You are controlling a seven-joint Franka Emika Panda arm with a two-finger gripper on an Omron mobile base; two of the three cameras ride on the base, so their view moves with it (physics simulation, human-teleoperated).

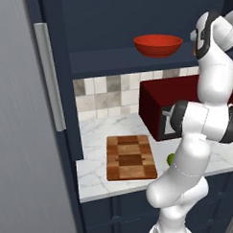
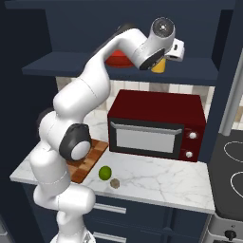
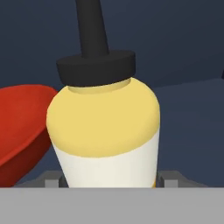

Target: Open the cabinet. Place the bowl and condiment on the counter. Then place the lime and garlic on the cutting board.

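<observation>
The squeeze bottle stands on the open cabinet's shelf beside the red bowl. The jaws sit either side of its middle; whether they grip cannot be told. A careless pull could topple it or knock the bowl onto the microwave.

Bowl and condiment side by side on cabinet shelf; lime, garlic beside cutting board on counter.

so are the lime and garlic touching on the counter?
Apart. In the right base view a strip of white counter shows between the lime and the garlic, which sits just lower right of it.
</observation>
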